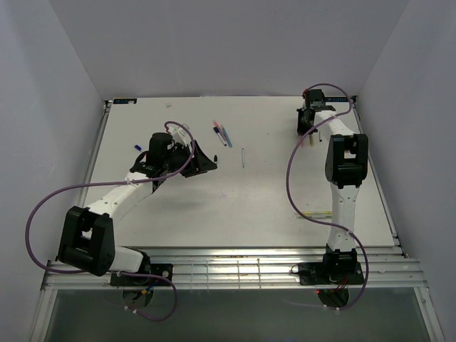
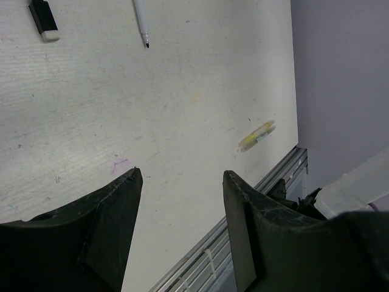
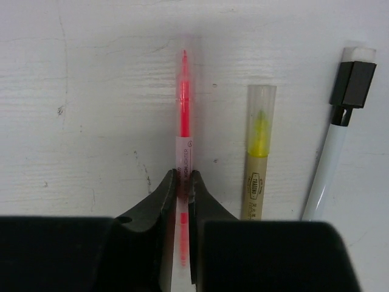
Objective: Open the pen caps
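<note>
Right fingers (image 3: 163, 204) pinched the pink pen (image 3: 183, 159) at its barrel, below the clear cap (image 3: 184, 91); light, probably slick plastic. Left fingers (image 2: 115, 210) stood wide, empty.

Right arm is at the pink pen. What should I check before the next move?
1. Grip: the right hand is shut on the pink pen, pinching its barrel: ok.
2. Cap end free: it sticks out ahead of the hand: ok.
3. Neighbour: the yellow pen lies beside the pink one, not touching the hand: ok.
4. Helper: the left hand is open and empty: ok.
5. Reach: in the top view the left hand is far across the table from the pink pen: not ok.
6. Pink pen lifted off the table: cannot tell.
</note>
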Robot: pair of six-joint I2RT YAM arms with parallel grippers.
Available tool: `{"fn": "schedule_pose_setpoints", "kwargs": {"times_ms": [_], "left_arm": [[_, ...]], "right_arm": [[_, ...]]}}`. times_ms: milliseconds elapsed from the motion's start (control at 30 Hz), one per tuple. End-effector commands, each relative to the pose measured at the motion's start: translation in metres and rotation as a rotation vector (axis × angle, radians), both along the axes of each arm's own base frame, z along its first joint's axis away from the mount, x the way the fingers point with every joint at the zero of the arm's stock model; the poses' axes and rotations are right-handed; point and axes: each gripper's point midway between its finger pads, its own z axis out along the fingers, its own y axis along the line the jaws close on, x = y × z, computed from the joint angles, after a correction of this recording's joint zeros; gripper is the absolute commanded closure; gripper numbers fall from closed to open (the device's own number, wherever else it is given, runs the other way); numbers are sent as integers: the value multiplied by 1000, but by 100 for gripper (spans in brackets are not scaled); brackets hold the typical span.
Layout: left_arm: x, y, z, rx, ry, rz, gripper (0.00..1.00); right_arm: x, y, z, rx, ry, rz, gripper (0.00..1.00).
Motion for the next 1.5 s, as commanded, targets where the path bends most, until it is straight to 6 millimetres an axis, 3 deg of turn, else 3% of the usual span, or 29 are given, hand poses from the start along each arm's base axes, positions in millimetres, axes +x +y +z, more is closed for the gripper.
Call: {"fn": "schedule_pose_setpoints", "kwargs": {"times_ms": [0, 67, 100, 167, 200, 233, 267, 300, 333, 400, 433, 500, 533, 600, 733, 900, 1300, 1467], "left_arm": [[-5, -1, 10, -12, -29, -20, 34], [-7, -1, 10, -15, -29, -26, 35], [-8, -2, 11, -18, -31, -30, 36], [-10, -2, 12, -22, -36, -36, 37], [-13, -3, 14, -33, -37, -49, 38], [-15, -4, 16, -41, -40, -59, 38], [-16, -6, 20, -56, -56, -70, 38], [-18, -8, 23, -78, -57, -76, 39], [-24, -11, 28, -108, -58, -109, 39], [-28, -15, 40, -152, -95, -129, 39], [-33, -17, 45, -179, -88, -148, 38], [-37, -19, 53, -205, -115, -159, 36], [-37, -19, 54, -209, -118, -156, 35], [-37, -19, 57, -211, -131, -152, 34], [-36, -19, 64, -217, -153, -142, 33], [-38, -20, 66, -226, -158, -129, 36], [-52, -33, 46, -200, -118, -133, 41], [-50, -37, 49, -206, -122, -143, 44]], "right_arm": [[-5, 19, -14, 94, 43, 45, 92], [-6, 36, 1, 156, 22, 64, 92], [-8, 55, 11, 188, 6, 102, 92], [-14, 76, 48, 226, -81, 135, 92], [-23, 101, 62, 277, -98, 162, 92], [-35, 113, 89, 317, -153, 178, 92], [-45, 127, 103, 364, -180, 195, 92], [-59, 150, 116, 448, -183, 192, 92], [-77, 169, 153, 543, -235, 248, 92], [-113, 207, 159, 649, -244, 317, 92], [-128, 221, 186, 717, -281, 345, 92], [-162, 252, 189, 776, -269, 406, 92], [-176, 260, 207, 843, -279, 410, 92], [-207, 279, 214, 925, -283, 458, 92], [-245, 301, 222, 1014, -280, 491, 92], [-269, 313, 226, 1053, -304, 508, 92], [-281, 319, 247, 1177, -342, 523, 92], [-283, 323, 245, 1205, -326, 529, 92]]}}
